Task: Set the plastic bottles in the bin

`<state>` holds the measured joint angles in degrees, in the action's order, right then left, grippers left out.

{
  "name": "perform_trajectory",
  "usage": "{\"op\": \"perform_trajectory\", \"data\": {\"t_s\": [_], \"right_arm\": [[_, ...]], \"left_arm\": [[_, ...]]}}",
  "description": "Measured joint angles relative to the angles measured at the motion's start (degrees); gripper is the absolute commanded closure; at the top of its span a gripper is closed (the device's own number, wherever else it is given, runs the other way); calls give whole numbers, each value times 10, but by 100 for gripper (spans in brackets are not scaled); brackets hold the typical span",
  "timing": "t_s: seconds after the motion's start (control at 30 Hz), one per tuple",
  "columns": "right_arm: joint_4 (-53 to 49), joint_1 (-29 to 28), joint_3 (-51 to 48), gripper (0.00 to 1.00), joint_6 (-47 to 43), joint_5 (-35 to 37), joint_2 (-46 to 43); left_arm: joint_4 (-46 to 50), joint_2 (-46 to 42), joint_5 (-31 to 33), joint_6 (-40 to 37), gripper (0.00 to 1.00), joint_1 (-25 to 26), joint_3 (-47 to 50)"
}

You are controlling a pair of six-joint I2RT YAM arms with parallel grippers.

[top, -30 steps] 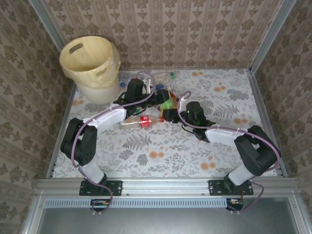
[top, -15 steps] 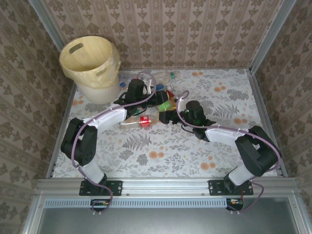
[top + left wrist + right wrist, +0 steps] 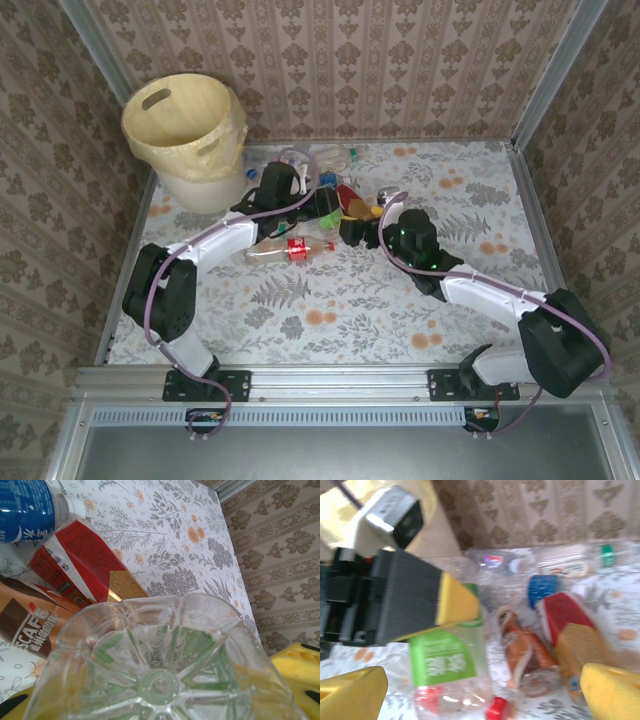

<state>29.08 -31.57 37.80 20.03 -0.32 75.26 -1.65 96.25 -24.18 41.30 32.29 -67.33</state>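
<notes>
On table by bottle pile | grips green-label bottle in left gripper | holds right gripper wide, empty | sees no bottle in bin | judges nearly all left

Green-label bottle in L hand; others lie nearby; cream bin far-L.

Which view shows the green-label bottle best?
Right wrist: the green-label bottle lies side-on, label plain. Left wrist shows its clear base close up; top external shows a small green patch.
</notes>
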Motion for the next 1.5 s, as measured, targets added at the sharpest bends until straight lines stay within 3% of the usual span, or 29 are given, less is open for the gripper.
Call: {"op": "perform_trajectory", "data": {"t_s": [0.2,0.5,0.93,1.3,1.5], "right_arm": [[-23,0,-20,0,-22,85,-30],[-42,0,-51,0,-65,124,-82],[-58,6,-92,0,-59,181,-135],[-77,13,-94,0,-37,217,-169],[-96,13,-94,0,-35,218,-172]], "left_arm": [[41,-4,19,-26,50,-9,-30],[120,-52,68,-83,49,-38,-84],[213,-94,174,-169,47,-143,-224],[245,-55,288,-237,46,-177,-424],[239,-2,329,-234,46,-227,-485]]}}
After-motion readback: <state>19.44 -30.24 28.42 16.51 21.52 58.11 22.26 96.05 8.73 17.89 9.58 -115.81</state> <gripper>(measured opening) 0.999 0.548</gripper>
